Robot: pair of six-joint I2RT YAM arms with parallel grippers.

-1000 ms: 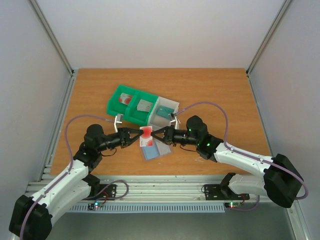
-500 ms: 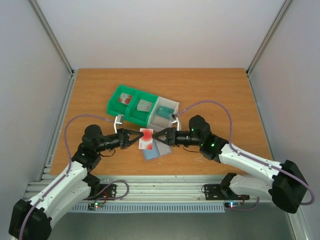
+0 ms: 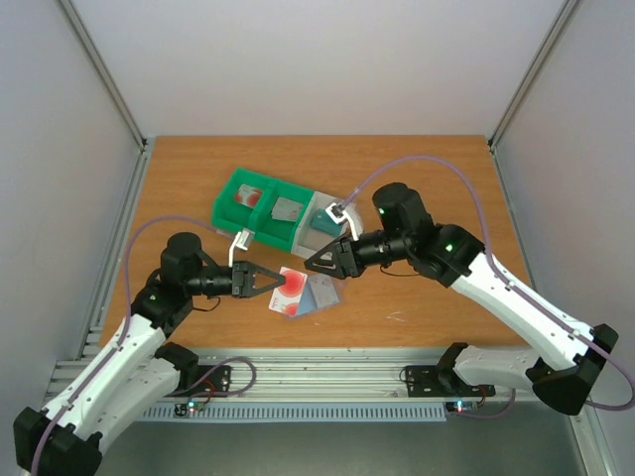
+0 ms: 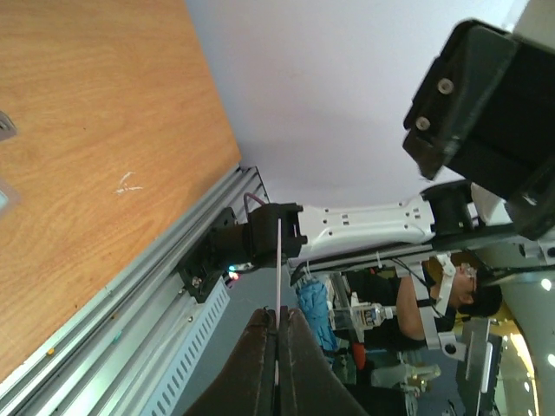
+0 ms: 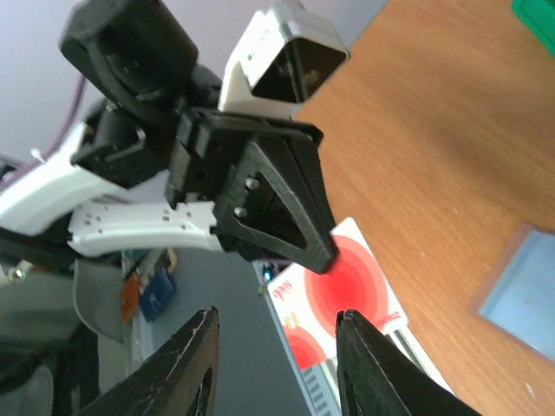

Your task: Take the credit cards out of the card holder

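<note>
My left claw (image 3: 281,285) pinches the red-patched card (image 3: 291,297) edge-on beside the card holder (image 3: 320,290) — free of its pocket, I judge. My right claw (image 3: 314,266), above the holder, gapes empty.

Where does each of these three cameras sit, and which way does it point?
Top external: fixed above and behind the arms, looking down at the table; both arms show, left gripper and right gripper.
Left wrist: on the left arm, looking along its shut fingers, white-and-red card edge-on between them.
Right wrist: on the right arm, looking between its open fingers at the left gripper.
Shared: top and right wrist both show that card and the card holder.
</note>
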